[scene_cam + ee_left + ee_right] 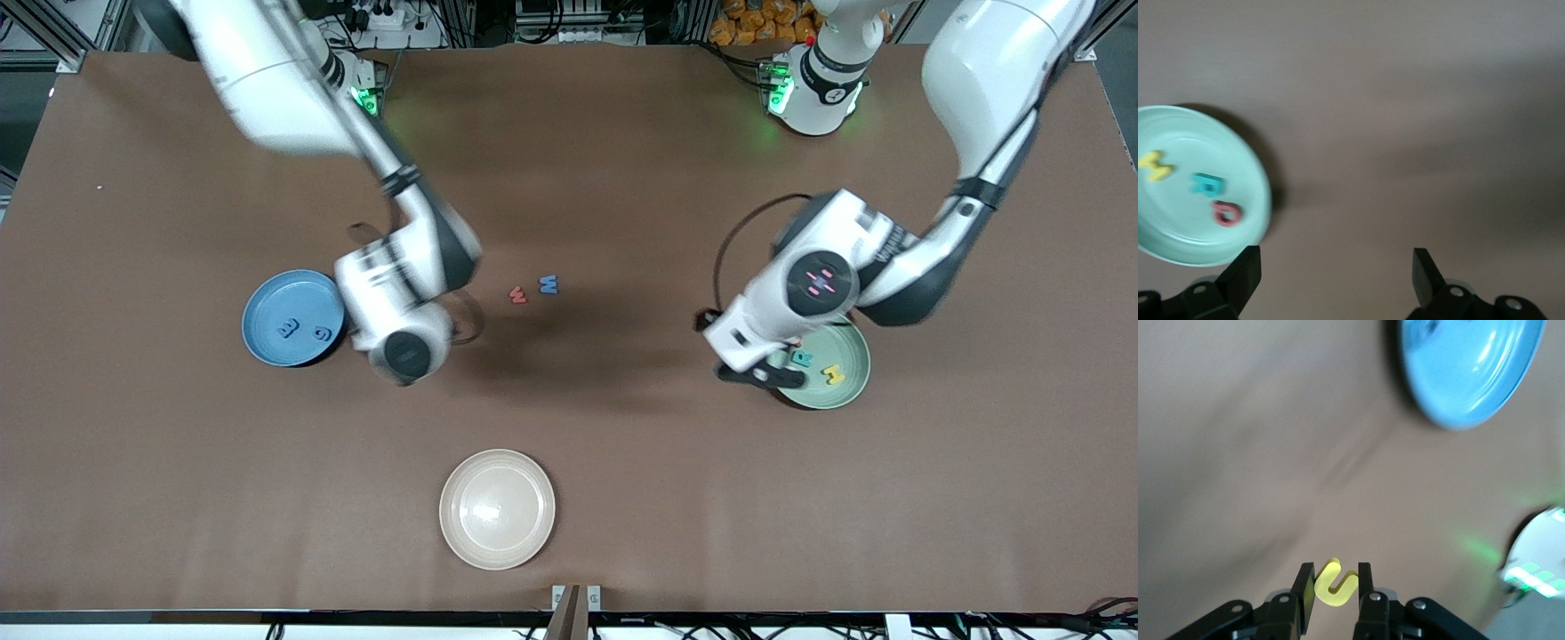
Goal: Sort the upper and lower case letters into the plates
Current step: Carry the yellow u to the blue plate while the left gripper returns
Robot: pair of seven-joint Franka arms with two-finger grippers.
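While my right jaws are closed on the yellow letter, I hold it by its edges, so that its hooked shape lies between the pads and cannot turn. These jaws hang over the worktop just beside the blue plate, at mid height of the front view toward the right arm's end. I judge that I carry this letter to that plate. Two blue letters lie in it already, close together.

My left jaws are wide open and hold nothing. They hang over the rim of the mint plate, on its edge toward the centre of the frame. I think they are open because a letter was set down. A yellow letter, a teal letter and a red letter lie in this plate as a small group.

Outward from both, a red letter and a blue letter lie side by side on the bare worktop in the middle of the frame, between the two plates; they are not yet sorted. Low in the frame a cream plate stands empty, well apart from everything.
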